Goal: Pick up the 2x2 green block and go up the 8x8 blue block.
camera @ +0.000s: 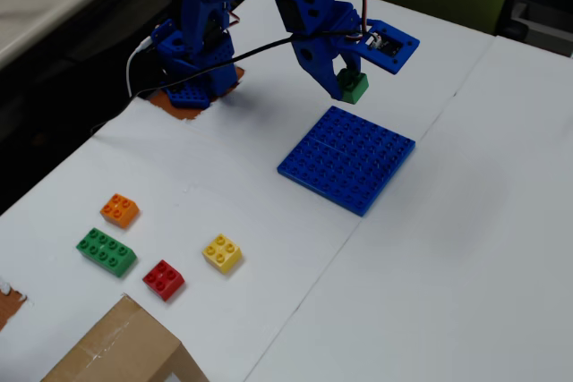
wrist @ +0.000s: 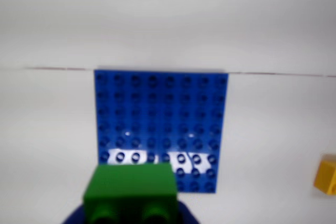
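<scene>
My gripper (camera: pixel 351 83) is shut on the 2x2 green block (camera: pixel 354 87) and holds it in the air just beyond the far edge of the 8x8 blue block (camera: pixel 347 159). In the wrist view the green block (wrist: pixel 132 190) fills the bottom centre between the blue jaws, with its near face turned to the camera. The blue baseplate (wrist: pixel 160 114) lies flat on the white table right ahead of it. The gripper's fingertips (wrist: pixel 131 211) are mostly hidden behind the block.
On the left of the fixed view lie an orange brick (camera: pixel 119 209), a longer green brick (camera: pixel 106 250), a red brick (camera: pixel 164 278) and a yellow brick (camera: pixel 222 252). The yellow brick (wrist: pixel 326 174) shows at the wrist view's right edge. A cardboard box (camera: pixel 116 351) stands at the front.
</scene>
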Robot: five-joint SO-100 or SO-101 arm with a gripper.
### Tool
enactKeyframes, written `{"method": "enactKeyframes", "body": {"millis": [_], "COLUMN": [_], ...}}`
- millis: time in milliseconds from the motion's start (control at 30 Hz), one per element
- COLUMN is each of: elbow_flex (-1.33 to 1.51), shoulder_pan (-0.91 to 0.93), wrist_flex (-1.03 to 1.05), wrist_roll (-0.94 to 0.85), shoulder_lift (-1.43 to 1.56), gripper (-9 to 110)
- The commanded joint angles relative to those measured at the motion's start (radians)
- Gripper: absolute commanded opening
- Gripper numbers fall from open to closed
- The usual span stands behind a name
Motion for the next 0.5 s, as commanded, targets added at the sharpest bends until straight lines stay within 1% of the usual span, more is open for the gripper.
{"method": "enactKeyframes", "body": {"millis": [0,467], "elbow_flex": [-0.003,-0.003], "shoulder_pan": [0.000,-0.003], "wrist_flex": [0.038,0.034], "wrist_roll": [0.003,0.003], "shoulder_lift": [0.018,0.018], "gripper": [12,12]}}
